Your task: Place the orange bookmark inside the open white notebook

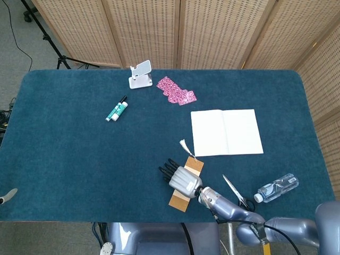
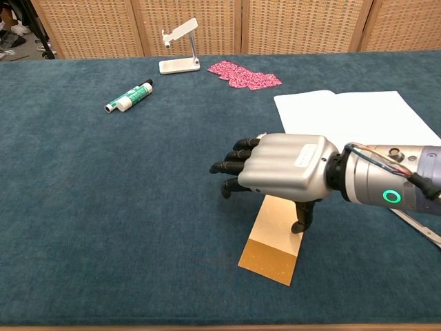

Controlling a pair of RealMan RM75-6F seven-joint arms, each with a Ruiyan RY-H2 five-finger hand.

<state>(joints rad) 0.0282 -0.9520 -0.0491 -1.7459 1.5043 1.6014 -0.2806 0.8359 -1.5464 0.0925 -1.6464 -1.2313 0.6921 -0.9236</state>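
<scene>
Lying flat on the blue table cover (image 1: 79,159), the orange bookmark (image 2: 277,246) sits just off the near left corner of the open white notebook (image 1: 227,132), its tasselled end towards that corner. We judge it a thin, light, fairly stiff card, hard to lift straight off the cover. We would take it by a long edge, or slide it until an end overhangs, and pinch lightly so it does not bend.

Our right hand (image 2: 275,168) hovers over the card's middle, palm down, fingers apart and reaching away from the notebook, thumb pointing down at the card; it holds nothing. Our left hand is out of sight but for a bit at the head view's left edge. Scissors (image 1: 235,192) and a plastic bottle (image 1: 277,187) lie on the near side of the notebook.
</scene>
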